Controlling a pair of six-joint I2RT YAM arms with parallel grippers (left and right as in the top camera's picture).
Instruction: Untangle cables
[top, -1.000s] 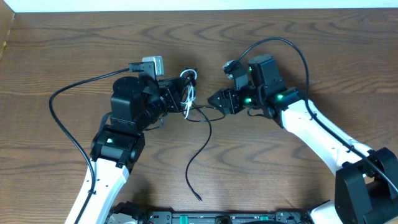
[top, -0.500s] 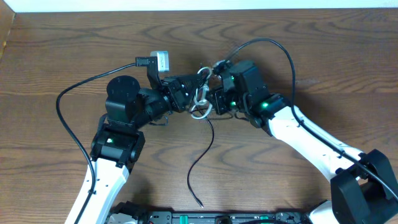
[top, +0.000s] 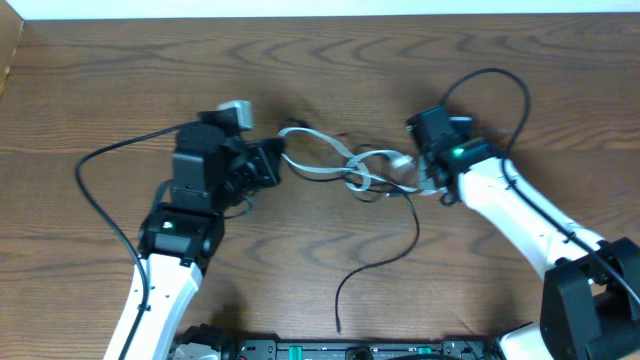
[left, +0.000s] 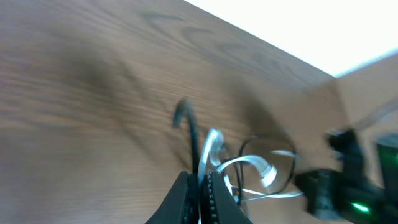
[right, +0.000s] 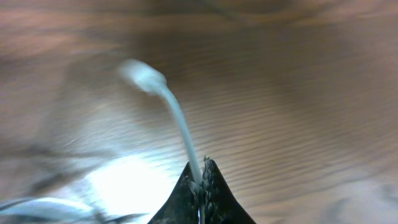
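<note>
The cables lie stretched between my two grippers at mid-table. A white cable runs in loose loops from left to right, and a thin black cable tangles through it and trails toward the front edge. My left gripper is shut on the white cable together with a black cable; its jaws pinch both. My right gripper is shut on the white cable just behind its plug end, as the right wrist view shows.
The brown wooden table carries nothing else. A thick black arm wire loops out left of the left arm, and another arcs above the right arm. The table's far edge runs along the top.
The right gripper has shut on the white cable and pulled right. The left gripper drew slightly left. The bundled cables have stretched out into loose loops between them.
</note>
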